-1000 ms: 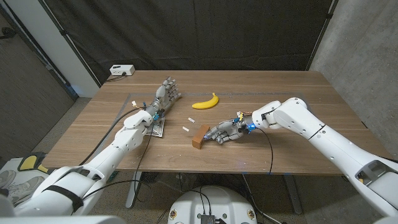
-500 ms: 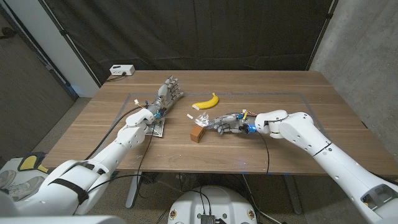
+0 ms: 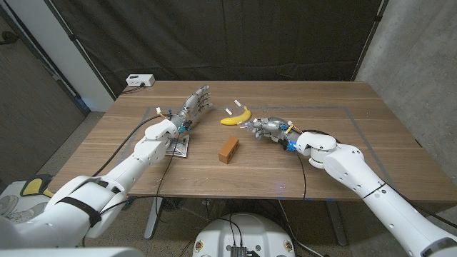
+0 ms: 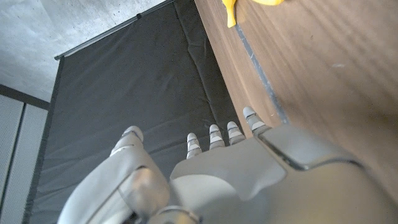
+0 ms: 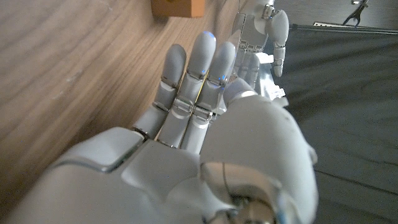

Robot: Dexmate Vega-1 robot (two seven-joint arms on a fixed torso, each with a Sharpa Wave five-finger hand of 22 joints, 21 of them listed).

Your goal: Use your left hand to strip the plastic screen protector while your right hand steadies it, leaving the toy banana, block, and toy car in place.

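Note:
My right hand (image 3: 265, 128) (image 5: 205, 137) hovers just right of the yellow toy banana (image 3: 235, 117) and pinches one edge of the clear plastic screen protector. The protector's white tabs (image 3: 231, 109) stick up over the banana. A shiny bit of the film (image 5: 258, 62) shows between the fingers in the right wrist view. The brown block (image 3: 228, 150) (image 5: 177, 6) lies nearer the front, apart from both hands. My left hand (image 3: 194, 104) (image 4: 249, 168) holds nothing; its fingers are stretched out left of the banana (image 4: 231, 11). A small dark-and-white object (image 3: 179, 148), likely the toy car, lies beside my left forearm.
The wooden table (image 3: 343, 93) carries faint tape lines marking a rectangle. A white box (image 3: 139, 80) with a cable sits at the far left corner. Black curtains hang behind the table, with a concrete wall to the right.
My right hand has moved from the block away to the banana, taking the protector and its white tabs along. The left hand has reached slightly farther and toward the banana.

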